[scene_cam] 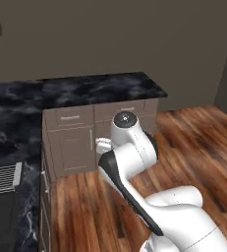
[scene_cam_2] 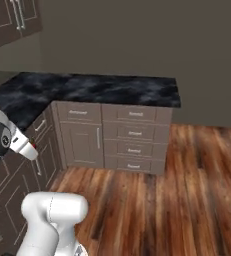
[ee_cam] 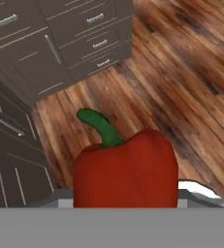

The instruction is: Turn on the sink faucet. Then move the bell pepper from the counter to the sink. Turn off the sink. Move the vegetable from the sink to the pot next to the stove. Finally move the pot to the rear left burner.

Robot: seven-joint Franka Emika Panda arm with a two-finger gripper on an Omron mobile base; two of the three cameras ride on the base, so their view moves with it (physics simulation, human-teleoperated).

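The fingers are clamped on the bell pepper point(ee_cam: 125, 169). The pepper sits right where the tips come up, with nothing under it but the floor point(ee_cam: 181, 72) far below, so it looks held. The pepper covers the tips, so I cannot see the pinch itself; that part is my best guess.

The pepper is not on the tabletop point(scene_cam: 85, 91). It hangs in the air above the floor, out in front of the cabinets point(ee_cam: 60, 43). In the right base view a tiny red bit of it peeks out at the end of the arm, level with the cabinet doors. So the tabletop lies higher than the fingers and past them. A silver wire rack point(scene_cam: 2, 178) rests on the tabletop, off to the side of the arm. I think the next move is to turn my base to the right, away from this tabletop, with the arm held as it is.

The pepper is bright red, smooth and shiny, with fat rounded bumps. Its green stem point(ee_cam: 99, 126) is thin and bent like a little hook. The stem sticks out sideways to the way the fingers point, so the pepper lies across them. The floor is brown wood with dark streaks. The cabinets are flat grey with thin metal handles. The tabletop is black stone with pale, cloudy lines.
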